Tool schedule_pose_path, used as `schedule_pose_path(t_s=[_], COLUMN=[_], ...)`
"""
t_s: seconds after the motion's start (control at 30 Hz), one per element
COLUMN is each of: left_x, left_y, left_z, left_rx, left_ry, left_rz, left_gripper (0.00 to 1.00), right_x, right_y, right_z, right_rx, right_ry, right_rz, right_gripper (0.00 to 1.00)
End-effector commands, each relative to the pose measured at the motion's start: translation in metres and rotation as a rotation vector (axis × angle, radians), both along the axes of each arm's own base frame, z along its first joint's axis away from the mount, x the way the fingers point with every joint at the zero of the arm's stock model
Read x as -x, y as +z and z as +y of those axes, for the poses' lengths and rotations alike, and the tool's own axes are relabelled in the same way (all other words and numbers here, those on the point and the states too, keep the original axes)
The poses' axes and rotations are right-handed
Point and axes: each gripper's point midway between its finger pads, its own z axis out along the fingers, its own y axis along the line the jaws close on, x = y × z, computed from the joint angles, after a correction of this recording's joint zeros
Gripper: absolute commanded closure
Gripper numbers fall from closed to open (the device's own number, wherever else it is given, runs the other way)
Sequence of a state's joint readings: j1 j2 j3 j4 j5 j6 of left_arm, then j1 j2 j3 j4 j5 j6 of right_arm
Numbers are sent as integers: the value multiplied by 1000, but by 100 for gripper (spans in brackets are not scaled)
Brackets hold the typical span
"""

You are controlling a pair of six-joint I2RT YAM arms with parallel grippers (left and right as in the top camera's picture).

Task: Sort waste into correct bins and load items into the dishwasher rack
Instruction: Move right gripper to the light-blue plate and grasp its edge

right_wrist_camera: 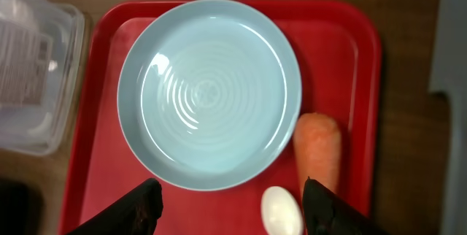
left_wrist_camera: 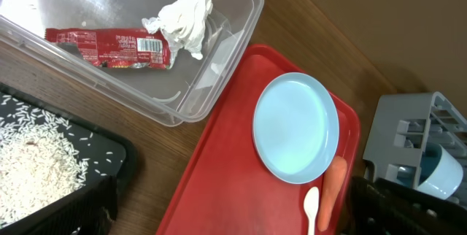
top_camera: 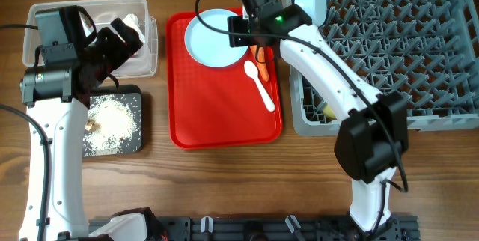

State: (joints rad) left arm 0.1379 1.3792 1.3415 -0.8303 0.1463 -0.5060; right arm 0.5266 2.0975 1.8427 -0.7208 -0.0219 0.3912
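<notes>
One right claw [right_wrist_camera: 237,207] released wide above white plastic spoon [right_wrist_camera: 281,212], pale blue plate [right_wrist_camera: 209,93] ahead, orange carrot [right_wrist_camera: 317,151] beside; left claw [top_camera: 123,35] unclear.

The left arm [top_camera: 52,144] reaches forward, the left gripper [top_camera: 126,33] spread open. The right arm [top_camera: 329,76] stretches leftward, the right gripper [right_wrist_camera: 232,195] open, facing down.

Glossy blue plate [right_wrist_camera: 210,93]; clear plastic tub [left_wrist_camera: 219,45]; wood table [top_camera: 224,188].
</notes>
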Motion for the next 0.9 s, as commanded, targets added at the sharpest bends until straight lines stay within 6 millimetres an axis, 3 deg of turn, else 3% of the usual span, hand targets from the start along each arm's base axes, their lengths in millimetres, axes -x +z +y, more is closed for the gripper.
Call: schedule_pose_path(t_s=[0.0, 0.13, 0.17, 0.37, 0.5, 0.87], left_x=[-2, -2, -1, -2, -2, -1], left_y=[2, 2, 2, 2, 2, 2], left_z=[4, 4, 4, 4, 4, 4], left_rx=[-16, -16, -16, -17, -16, -16], left_ry=[1, 1, 1, 2, 1, 2], left_rz=[-6, -6, -6, -6, -6, -6], left_gripper=[0, 0, 0, 0, 0, 0], right_x=[2, 8, 12, 11, 12, 9], right_y=[-47, -70, -84, -109, -114, -128], right_z=[8, 12, 11, 12, 12, 24], right_rx=[-92, -111, -106, -101, -100, -123], right_ry=[-171, -198, -234, -265, -265, -243], right_rz=[167, 245, 285, 315, 323, 320], right_gripper=[36, 37, 40, 46, 48, 68])
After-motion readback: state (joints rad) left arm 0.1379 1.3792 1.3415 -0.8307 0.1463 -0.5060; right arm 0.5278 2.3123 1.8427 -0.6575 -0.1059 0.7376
